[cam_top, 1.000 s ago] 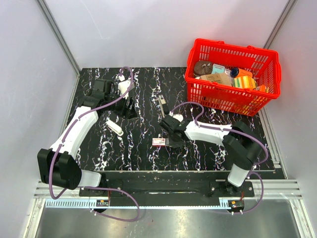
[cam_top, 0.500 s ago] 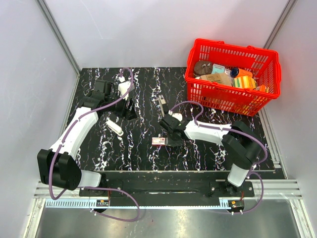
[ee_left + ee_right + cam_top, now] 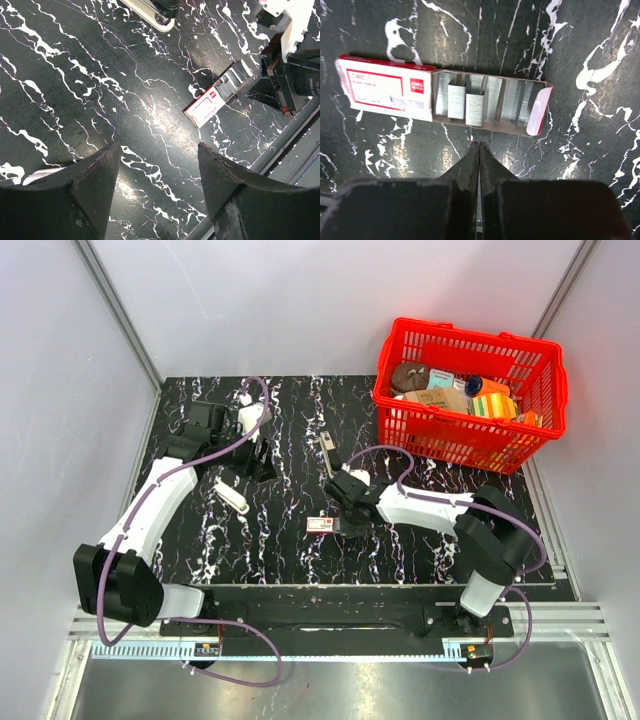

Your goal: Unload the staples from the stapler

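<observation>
The white stapler (image 3: pixel 232 493) lies on the black marble table (image 3: pixel 290 560), at mid-table; its end shows at the top of the left wrist view (image 3: pixel 152 10). Another white thing lies alone left of centre. My left gripper (image 3: pixel 262 462) is open and empty above the table (image 3: pixel 159 150), left of the stapler. My right gripper (image 3: pixel 350 514) is shut with nothing between its tips (image 3: pixel 479 145), just beside an open red-and-white staple box (image 3: pixel 385 89).
The box's pulled-out tray (image 3: pixel 487 106) holds several silver staple strips; the box also shows in the top view (image 3: pixel 322 526) and the left wrist view (image 3: pixel 209 102). A red basket (image 3: pixel 468 392) full of items stands at the back right.
My right gripper has shifted slightly beside the staple box. The left arm has barely moved.
</observation>
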Available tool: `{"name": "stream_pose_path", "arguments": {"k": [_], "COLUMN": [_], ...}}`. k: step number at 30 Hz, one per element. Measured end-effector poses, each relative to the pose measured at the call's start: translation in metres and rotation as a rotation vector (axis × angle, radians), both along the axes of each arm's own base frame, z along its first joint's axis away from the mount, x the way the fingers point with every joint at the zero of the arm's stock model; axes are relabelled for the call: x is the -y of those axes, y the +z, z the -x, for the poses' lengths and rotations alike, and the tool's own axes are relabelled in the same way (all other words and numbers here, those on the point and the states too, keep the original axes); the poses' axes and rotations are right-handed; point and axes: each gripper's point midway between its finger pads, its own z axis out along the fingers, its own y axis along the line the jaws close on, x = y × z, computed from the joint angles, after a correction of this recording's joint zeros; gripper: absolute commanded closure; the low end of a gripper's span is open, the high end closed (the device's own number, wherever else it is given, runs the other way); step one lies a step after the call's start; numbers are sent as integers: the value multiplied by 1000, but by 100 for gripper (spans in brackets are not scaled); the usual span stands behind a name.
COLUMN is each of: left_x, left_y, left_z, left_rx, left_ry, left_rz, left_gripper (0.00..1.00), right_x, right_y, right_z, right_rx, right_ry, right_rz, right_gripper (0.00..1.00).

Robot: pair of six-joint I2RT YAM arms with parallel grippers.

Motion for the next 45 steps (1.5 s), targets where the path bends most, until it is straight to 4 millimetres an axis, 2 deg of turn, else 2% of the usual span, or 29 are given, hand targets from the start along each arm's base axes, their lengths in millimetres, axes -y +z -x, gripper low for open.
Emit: {"name": "stream_pose_path", "arguments": {"k": [8, 12, 15, 18, 22, 26, 33, 45], "left_x": [1, 2, 6, 11, 22, 36, 50, 54], "left_y": [2, -3, -18, -42, -72, -98, -139, -164], "left_z": [1, 1, 6, 11, 17, 21, 31, 28], "left_rx": [8, 28, 36, 28, 23, 27, 25, 58], "left_ry": [-5, -24, -59, -112, -197, -285, -398, -428], "left_rz": [1, -33, -88, -167, -258, -334, -444, -516], "left_gripper": [33, 34, 34, 34, 35, 36, 36, 38], "right_x": [-2, 3, 20, 42, 59, 62, 65, 53], "right_y": [9, 17, 30, 37, 23, 5, -6, -3], "right_z": [-3, -15, -34, -48, -48, -34, -32, -36], "right_rx": [21, 49, 79, 96, 53, -27, -96, -130], "right_ry": [6, -14, -79, -153, -209, -230, -296, -312], "right_rz": [-15, -20, -61, -112, -176, -247, -401, -549], "right_gripper": [97, 84, 80, 78, 77, 76, 76, 80]}}
